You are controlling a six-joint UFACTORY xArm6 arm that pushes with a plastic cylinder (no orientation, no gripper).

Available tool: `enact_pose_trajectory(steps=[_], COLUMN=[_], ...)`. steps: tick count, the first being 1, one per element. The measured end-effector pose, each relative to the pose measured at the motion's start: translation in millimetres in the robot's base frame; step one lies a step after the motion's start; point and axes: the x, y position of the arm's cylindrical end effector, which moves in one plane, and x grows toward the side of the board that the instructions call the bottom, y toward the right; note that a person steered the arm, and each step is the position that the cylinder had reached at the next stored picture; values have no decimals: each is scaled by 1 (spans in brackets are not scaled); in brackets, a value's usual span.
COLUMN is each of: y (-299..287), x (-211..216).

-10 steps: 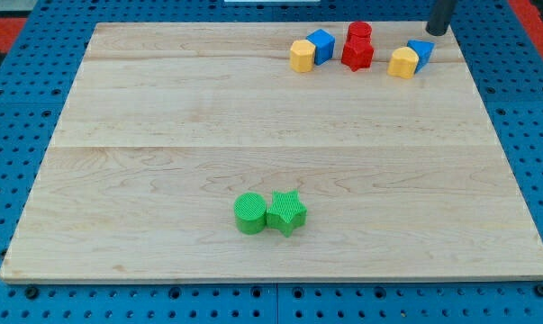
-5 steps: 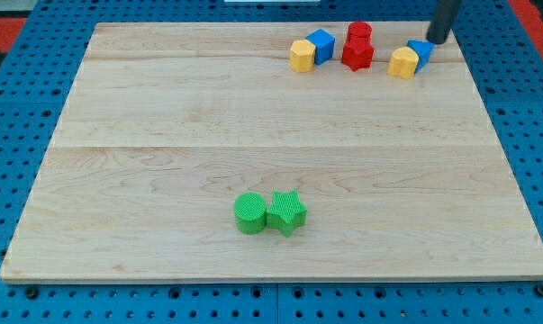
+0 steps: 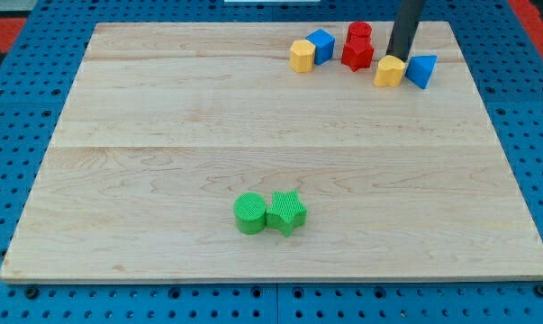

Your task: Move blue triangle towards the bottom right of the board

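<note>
The blue triangle (image 3: pixel 422 70) lies near the board's top right, touching or just right of a yellow block (image 3: pixel 389 70). My tip (image 3: pixel 397 56) is right behind the yellow block, at its top edge, and just left of the blue triangle's top corner. The rod rises out of the view's top.
A red star (image 3: pixel 357 55) with a red cylinder (image 3: pixel 359 32) behind it sits left of my tip. Further left are a blue cube (image 3: pixel 321 44) and a yellow block (image 3: pixel 302 56). A green cylinder (image 3: pixel 249 213) and green star (image 3: pixel 286 212) sit low in the middle. The wooden board (image 3: pixel 163 135) ends just right of the triangle.
My tip moved left and down from the top right corner to behind the yellow block. The yellow block and blue triangle shifted down; the triangle now lies a little further right and lower.
</note>
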Motion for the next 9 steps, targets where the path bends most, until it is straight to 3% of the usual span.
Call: enact_pose_trajectory(steps=[1,3,4,6,9], y=[26,52,54,24,26], x=[-9,34,37,75,148])
